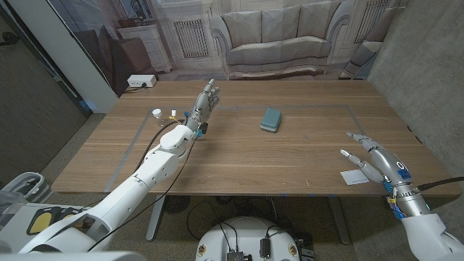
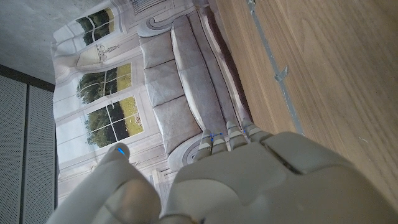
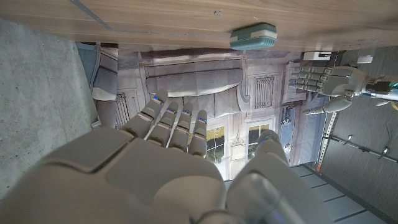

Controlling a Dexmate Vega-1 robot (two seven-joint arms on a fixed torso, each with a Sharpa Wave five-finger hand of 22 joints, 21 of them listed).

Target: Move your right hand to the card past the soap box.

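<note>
Right hand (image 1: 378,164): open, fingers spread, holding nothing | white card (image 1: 354,177): on the worktop (image 1: 290,156) just beside its fingertips | teal soap box (image 1: 271,119): well ahead, toward the left | advice: lower gently onto the card.

Matt wood table (image 1: 239,156); ridged plastic soap box (image 1: 271,119); paper card (image 1: 354,177)

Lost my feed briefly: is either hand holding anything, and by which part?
Nothing is held. The right hand is open beside the white card; the left hand is empty too.
</note>
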